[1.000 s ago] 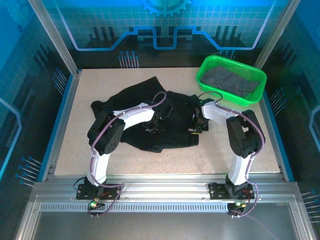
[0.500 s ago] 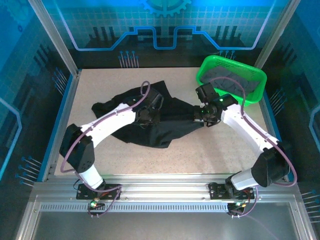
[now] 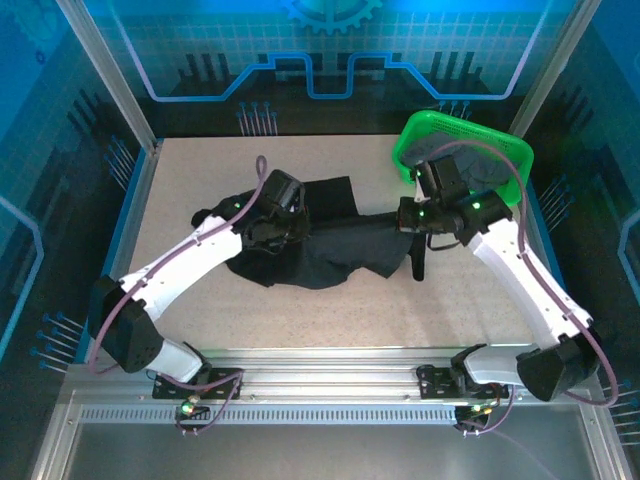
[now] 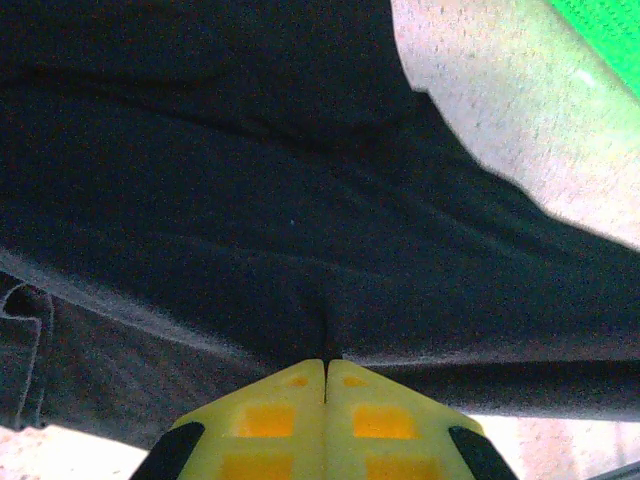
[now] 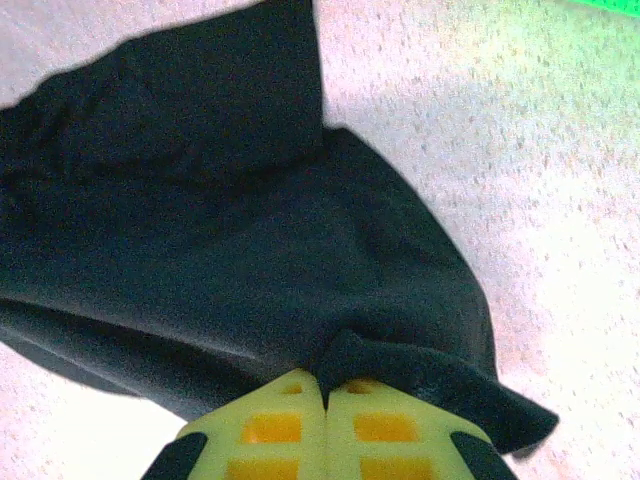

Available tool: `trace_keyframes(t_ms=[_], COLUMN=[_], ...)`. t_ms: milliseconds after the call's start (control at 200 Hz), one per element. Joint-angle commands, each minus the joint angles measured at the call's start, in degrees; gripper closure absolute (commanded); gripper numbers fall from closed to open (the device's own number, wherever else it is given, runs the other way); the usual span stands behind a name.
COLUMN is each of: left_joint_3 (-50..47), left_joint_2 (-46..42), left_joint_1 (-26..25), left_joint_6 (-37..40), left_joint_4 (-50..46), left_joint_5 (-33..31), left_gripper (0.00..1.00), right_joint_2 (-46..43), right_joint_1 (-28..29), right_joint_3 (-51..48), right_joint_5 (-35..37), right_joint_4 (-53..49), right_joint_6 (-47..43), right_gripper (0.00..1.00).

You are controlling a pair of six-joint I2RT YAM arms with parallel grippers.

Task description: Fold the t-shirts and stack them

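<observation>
Bases of both arms sit at the near edge of the desk [image 3: 350, 315], and a bare strip of speckled surface lies in front of them. No folded shirt or stack rests on it.

Mid-desk: the black t-shirt [image 3: 335, 250] is strung as a rumpled band between the two arms.
- Left pincer [image 4: 325, 368]: yellow fingers pressed together, with a tuck of black cloth clamped at the tips.
- Right pincer [image 5: 325, 380]: fingers likewise together, with a thick fold of the same shirt bunched in the nip.
- The left part of the shirt is heaped on the desk below the left arm. A loose tail droops just beside the right pincer. The middle looks raised, though I cannot tell whether it clears the surface.

Far right corner: a green mesh basket [image 3: 400, 152], tilted, with dark grey cloth [image 3: 495, 170] inside, probably more shirts waiting.

Progress, as a judgement: early. The first shirt is gripped at two points but is neither spread flat nor creased. It has yet to be laid out, folded and set down. The basket's contents then need the same, followed by stacking.
</observation>
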Motion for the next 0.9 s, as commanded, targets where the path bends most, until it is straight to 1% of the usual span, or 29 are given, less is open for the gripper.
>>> trace_keyframes(t_ms=[0,115,185,225,255,270,330,385,440,495,525,625,665,735,775,830,895], left_joint_3=[1.21,7.26,13.02,16.77,20.10,21.65,26.37,27.22,25.10,21.59,19.18,8.98,4.91,-1.66,-5.23,-8.63,-10.40], left_joint_2=[4.71,14.52,21.30,24.98,27.64,28.70,31.37,30.64,27.65,23.65,21.30,12.74,9.66,4.85,2.90,1.75,2.32], left_joint_1=[4.22,8.20,9.83,10.46,10.70,10.79,10.80,10.80,10.71,10.74,10.79,10.89,10.97,11.06,11.06,10.77,9.26], left_joint_6=[-0.99,-0.84,-0.14,0.79,1.52,1.87,3.10,3.60,3.69,3.56,3.27,0.56,-1.08,-3.93,-5.43,-8.16,-10.15], left_joint_4=[1.89,3.84,3.05,1.61,-0.25,-1.24,-4.92,-6.33,-6.63,-7.22,-7.28,-6.33,-5.90,-3.80,-1.42,1.75,5.36], left_joint_5=[0.07,2.57,3.05,3.21,2.89,2.73,2.01,0.72,-1.17,-3.37,-4.18,-4.05,-3.24,-0.13,2.77,7.08,10.82], left_gripper=[1.00,1.00,1.00,1.00,1.00,0.98,0.86,0.69,0.54,0.44,0.40,0.39,0.40,0.43,0.45,0.46,0.45], right_joint_2=[9.07,22.27,32.59,38.28,41.86,43.53,47.22,46.91,43.97,40.28,37.84,29.23,26.03,20.68,17.89,15.38,14.52], right_joint_1=[-3.99,-6.57,-7.75,-8.27,-8.53,-8.60,-8.67,-8.66,-8.54,-8.50,-8.52,-8.14,-7.72,-7.00,-6.48,-5.98,-6.23], right_joint_3=[3.85,11.64,20.78,26.52,30.50,32.19,37.34,38.23,35.84,31.76,29.09,15.21,9.44,-0.57,-6.45,-12.05,-15.44], right_joint_5=[1.37,0.56,-0.51,-1.16,-1.63,-1.64,-1.64,-1.14,-0.62,0.12,0.15,-2.71,-4.46,-8.36,-10.40,-11.43,-12.00], right_joint_4=[5.42,9.15,7.13,4.43,2.31,1.39,-1.73,-2.66,-2.29,-2.15,-2.23,0.05,0.93,3.57,6.13,9.39,12.02], right_joint_6=[-2.20,-3.21,-3.85,-4.03,-4.11,-4.11,-4.01,-3.79,-3.08,-1.59,-0.38,4.35,6.98,12.35,14.80,16.57,16.63], right_gripper=[1.00,1.00,0.99,0.92,0.85,0.81,0.64,0.52,0.44,0.39,0.38,0.38,0.42,0.55,0.58,0.58,0.54])
